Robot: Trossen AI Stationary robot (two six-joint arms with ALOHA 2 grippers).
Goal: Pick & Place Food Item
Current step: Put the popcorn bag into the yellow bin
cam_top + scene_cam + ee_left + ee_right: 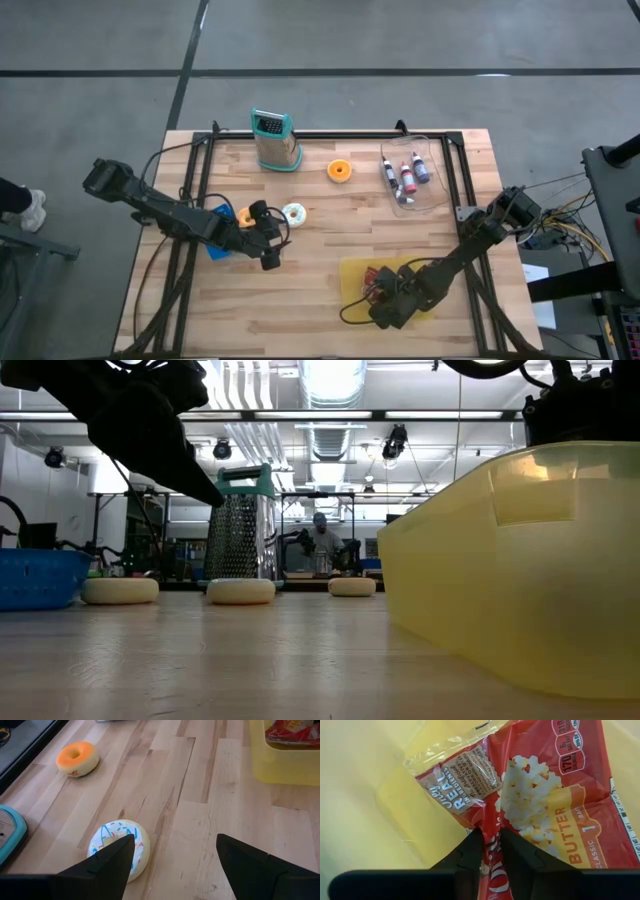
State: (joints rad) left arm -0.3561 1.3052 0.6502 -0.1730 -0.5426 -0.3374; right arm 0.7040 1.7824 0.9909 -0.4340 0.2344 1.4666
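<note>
A red butter-popcorn bag [545, 805] lies flat in the yellow bin [350, 272] at the table's near right. My right gripper [491, 851] reaches down into the bin and is shut on the bag. My left gripper [172, 855] hangs open above the table at centre left, and nothing is between its fingers. A white sprinkled donut [120, 845] lies on the wood just beyond its fingertips. An orange donut [76, 758] lies farther off, toward the far edge. My right gripper pinches a raised crease of the popcorn bag [492, 831] between its two fingers, which stand close together. The fingers come steeply from above. The rest of the bag lies spread on the bin's floor, printed side up.
A metal grater with a teal top [275, 140] stands at the far edge. A clear tray of small bottles [410, 178] sits at the far right. A blue basket [218, 245] and another orange piece [243, 214] lie under my left arm. Bare wood lies between the donuts and the bin.
</note>
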